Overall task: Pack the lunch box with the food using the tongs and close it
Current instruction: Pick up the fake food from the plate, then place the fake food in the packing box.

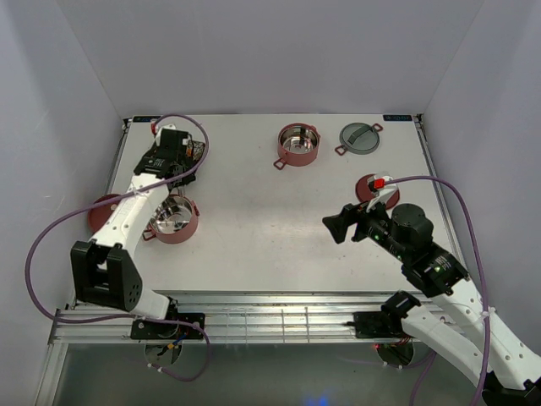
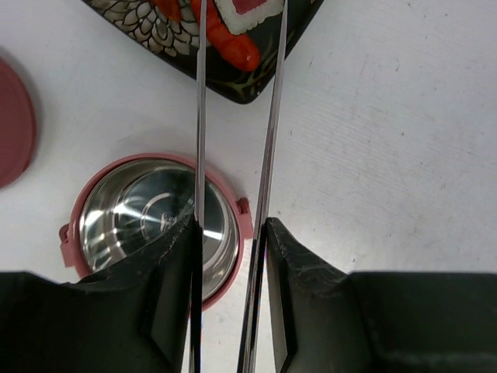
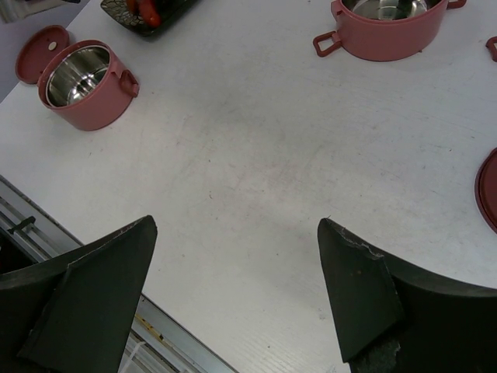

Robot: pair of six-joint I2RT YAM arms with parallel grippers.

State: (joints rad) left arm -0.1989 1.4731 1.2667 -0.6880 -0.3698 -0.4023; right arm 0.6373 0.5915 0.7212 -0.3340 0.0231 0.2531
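1. Two robot arms work over a white surface inside a plain white enclosure.
2. The left gripper reaches toward the far left corner. Its jaws are clamped on the silver tongs, with one slim arm pressed against each finger.
3. The tong arms run forward, slightly apart, over a dark patterned plate. Their tips are cut off by the top of the left wrist view.
4. The food lies on that plate: a red-orange piece between the tong arms, with a white piece with a red centre beside it.
5. The near bowl of the lunch box, dark red with a shiny steel inside, stands open just on the near side of the plate, partly under the left arm.
6. The first red disc lid lies flat just left of that bowl.
7. The far bowl stands open at the far middle, with the grey metal lid lying near its right side.
8. The second red disc lid lies on the right, partly hidden by the right arm.
9. The right gripper hovers above the bare surface, jaws wide apart and gripping nothing.
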